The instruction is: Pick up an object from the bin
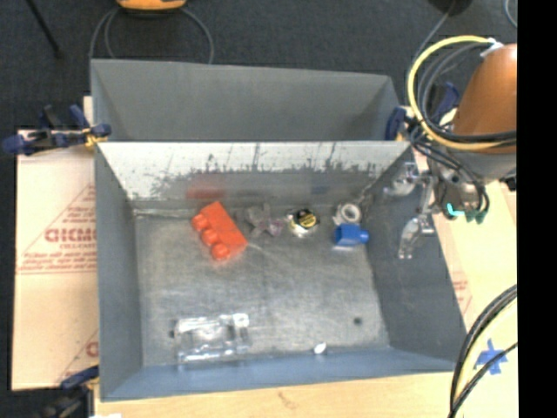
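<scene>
My gripper (pixel 410 235) hangs over the bin's right sloping wall, at the height of the back row of things, with nothing seen in it. Nearest to it, a short way to its left, a small blue block (pixel 350 237) lies on the bin floor. A white ring-shaped piece (pixel 348 212) sits just behind the block. Further left lies a small round yellow and black tape measure (pixel 302 222).
An orange toy brick (pixel 218 231) lies at the back left, with a pale translucent piece (pixel 265 222) beside it. A clear plastic packet (pixel 211 334) rests near the front wall. A tiny white scrap (pixel 319 349) is at the front edge. The arm comes in from the right.
</scene>
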You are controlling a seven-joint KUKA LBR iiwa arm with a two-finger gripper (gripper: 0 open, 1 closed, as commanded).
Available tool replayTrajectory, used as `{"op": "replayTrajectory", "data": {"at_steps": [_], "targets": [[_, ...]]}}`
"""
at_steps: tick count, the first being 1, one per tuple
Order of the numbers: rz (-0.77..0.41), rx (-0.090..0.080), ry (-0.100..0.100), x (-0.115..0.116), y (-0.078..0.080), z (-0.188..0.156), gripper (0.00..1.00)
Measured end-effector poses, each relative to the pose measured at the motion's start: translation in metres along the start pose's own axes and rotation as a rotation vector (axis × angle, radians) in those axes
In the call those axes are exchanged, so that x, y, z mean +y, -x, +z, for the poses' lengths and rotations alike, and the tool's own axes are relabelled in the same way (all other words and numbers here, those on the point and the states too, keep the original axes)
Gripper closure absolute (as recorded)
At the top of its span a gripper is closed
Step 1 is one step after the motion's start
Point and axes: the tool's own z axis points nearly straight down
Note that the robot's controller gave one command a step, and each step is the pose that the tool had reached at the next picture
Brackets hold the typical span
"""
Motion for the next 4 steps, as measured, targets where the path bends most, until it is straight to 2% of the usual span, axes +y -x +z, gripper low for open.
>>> {"op": "replayTrajectory", "data": {"at_steps": [1,2,3,4], "targets": [[0.149,-0.025,0.001,0.004,-0.001,0.122,0.0],[0.143,-0.009,-0.001,0.004,-0.005,0.125,1.0],[0.141,-0.009,-0.002,0.004,-0.005,0.125,0.0],[0.257,0.004,-0.005,0.045,0.018,0.139,0.0]]}}
